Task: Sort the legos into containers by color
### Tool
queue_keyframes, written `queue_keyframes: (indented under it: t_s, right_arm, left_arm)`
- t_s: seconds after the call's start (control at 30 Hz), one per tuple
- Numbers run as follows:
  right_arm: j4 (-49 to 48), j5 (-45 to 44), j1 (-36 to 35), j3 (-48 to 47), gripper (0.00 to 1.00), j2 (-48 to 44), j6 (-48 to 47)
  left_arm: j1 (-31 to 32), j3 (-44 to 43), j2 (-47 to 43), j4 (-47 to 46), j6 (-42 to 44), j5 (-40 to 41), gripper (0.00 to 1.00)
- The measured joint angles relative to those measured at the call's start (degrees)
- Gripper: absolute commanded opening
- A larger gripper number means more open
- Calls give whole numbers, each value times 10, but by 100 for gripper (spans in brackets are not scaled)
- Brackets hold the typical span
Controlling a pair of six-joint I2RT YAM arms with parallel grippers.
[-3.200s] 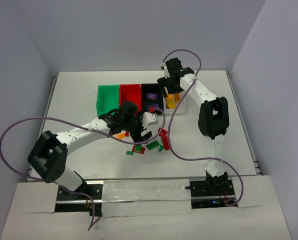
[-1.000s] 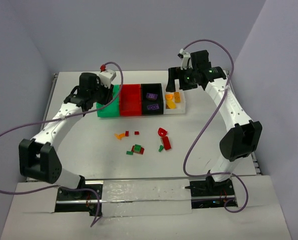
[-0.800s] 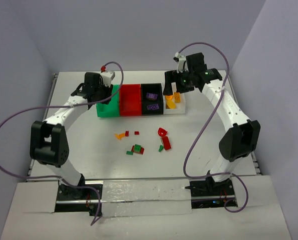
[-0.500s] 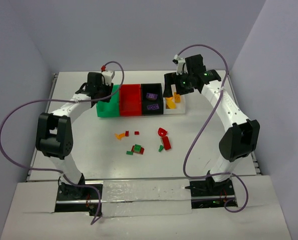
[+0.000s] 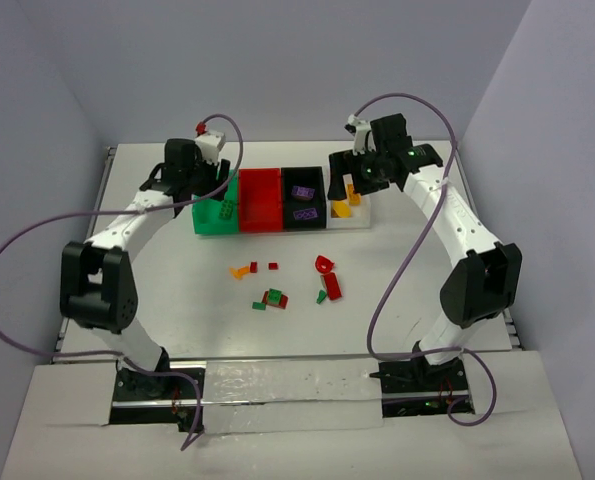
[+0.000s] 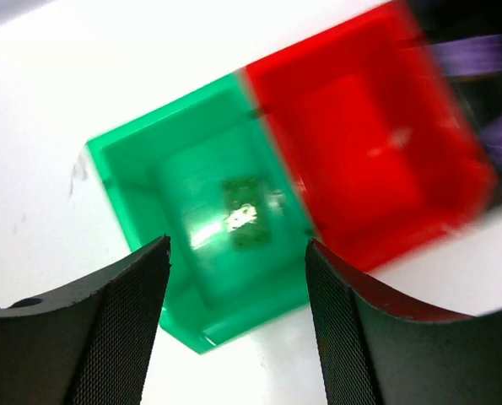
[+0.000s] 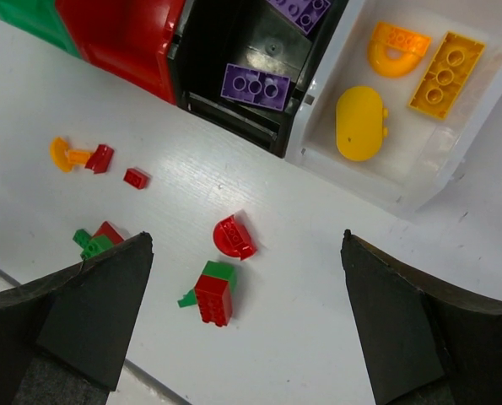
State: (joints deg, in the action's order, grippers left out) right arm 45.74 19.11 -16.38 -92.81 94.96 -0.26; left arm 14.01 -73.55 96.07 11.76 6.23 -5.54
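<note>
Over the green bin, your left gripper hangs spread and empty — 1 green brick lies inside; lift straight up.

White table boxed in by plain lilac-grey walls.
The table fills the centre, with a back wall at 12 o'clock and side walls at 9 o'clock and 3 o'clock. A thin metal rail edges it at 9 o'clock. A glossy white strip at 6 o'clock catches soft, even light.
</note>
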Motion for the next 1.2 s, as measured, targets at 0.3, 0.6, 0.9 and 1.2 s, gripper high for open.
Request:
queue_keyframes:
  t_s: [0.3, 0.6, 0.9, 1.2]
  right_arm:
    - [-6, -4, 0, 77, 100, -38, -9]
    - [-9, -28, 0, 96, 100, -55, -9]
    - [-11, -36, 0, 100, 100, -55, -11]
    - [-12, -37, 0, 100, 100, -56, -11]
  left_arm:
    - [128, 116, -189, 89, 119, -186, 67]
    - [284, 159, -162, 158, -34, -81, 99]
    - [351, 155, -162, 224, -158, 7, 99]
    - [377, 131, -103, 237, -233, 117, 86]
